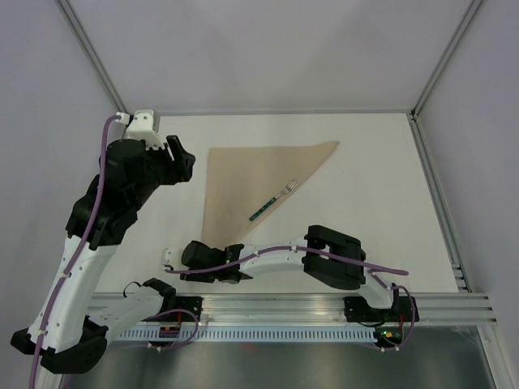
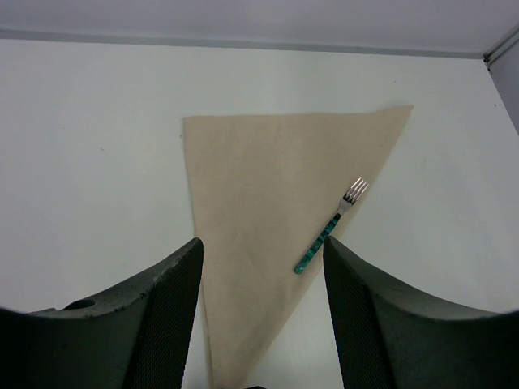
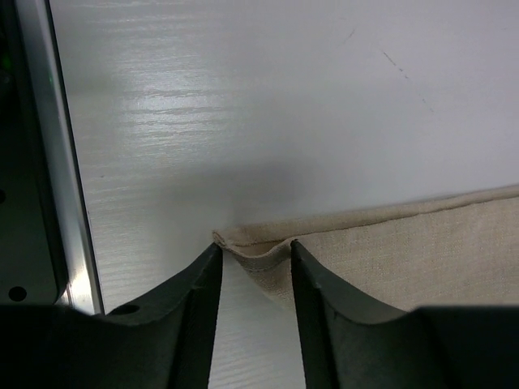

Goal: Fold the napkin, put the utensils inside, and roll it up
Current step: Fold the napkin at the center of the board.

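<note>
Right jaws sit half-spread astride the napkin's [image 1: 251, 178] bottom tip. Pinching only one layer could unfold it, jolting the fork [image 1: 273, 200] off. Left jaws spread wide, upper left.

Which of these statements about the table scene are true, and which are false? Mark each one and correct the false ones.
1. The napkin is folded into a triangle. True.
2. The fork lies on the bare table, away from the cloth. False: it lies on the napkin, close to its right sloping edge.
3. The left gripper is holding the fork. False: its jaws are open and hold nothing, and it sits off the napkin's far left corner.
4. The right gripper has one finger on each side of the napkin's near corner. True.
</note>
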Controlling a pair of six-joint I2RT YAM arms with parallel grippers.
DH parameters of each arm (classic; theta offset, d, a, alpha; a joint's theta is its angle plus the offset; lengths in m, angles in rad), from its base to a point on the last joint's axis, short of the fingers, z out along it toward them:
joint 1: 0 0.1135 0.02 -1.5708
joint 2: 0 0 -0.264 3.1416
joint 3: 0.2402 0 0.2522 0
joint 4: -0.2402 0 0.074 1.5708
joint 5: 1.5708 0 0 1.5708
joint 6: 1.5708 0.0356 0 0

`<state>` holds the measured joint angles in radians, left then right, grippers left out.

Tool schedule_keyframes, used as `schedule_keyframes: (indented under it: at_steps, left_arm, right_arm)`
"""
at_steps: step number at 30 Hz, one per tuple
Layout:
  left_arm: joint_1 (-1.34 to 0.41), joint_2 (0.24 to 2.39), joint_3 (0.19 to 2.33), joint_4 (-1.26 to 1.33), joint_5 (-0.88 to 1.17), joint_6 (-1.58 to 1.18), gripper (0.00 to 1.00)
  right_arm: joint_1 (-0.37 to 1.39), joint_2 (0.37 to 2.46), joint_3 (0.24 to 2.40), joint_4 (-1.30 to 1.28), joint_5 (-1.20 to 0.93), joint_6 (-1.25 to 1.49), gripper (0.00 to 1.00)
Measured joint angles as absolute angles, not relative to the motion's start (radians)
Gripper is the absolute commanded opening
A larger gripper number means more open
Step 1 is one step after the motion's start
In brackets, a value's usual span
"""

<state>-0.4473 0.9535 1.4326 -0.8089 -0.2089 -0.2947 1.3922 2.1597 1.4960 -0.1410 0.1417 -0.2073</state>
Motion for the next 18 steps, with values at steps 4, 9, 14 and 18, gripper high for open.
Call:
schedule_keyframes:
  at_steps: [4, 9, 14, 18]
  left_arm:
    - [-0.447, 0.954, 1.430, -0.808, -0.209, -0.295, 0.66]
    - [-0.447, 0.962, 1.420, -0.807, -0.208, -0.295, 0.66]
    - [-0.447, 0.970, 1.416, -0.805, -0.208, -0.295, 0.66]
    - [-0.447, 0.970, 1.416, -0.805, -0.208, -0.295, 0.66]
  right_arm:
    - [1.392, 2.160, 1.496, -0.141, 0.149, -0.214, 0.38]
    - [1.390, 2.162, 1.502, -0.142, 0.152, -0.216, 0.30]
    - [1.381, 2.162, 1.515, -0.142, 0.154, -0.218, 0.24]
    - [1.374, 2.162, 1.524, -0.143, 0.154, -0.218, 0.15]
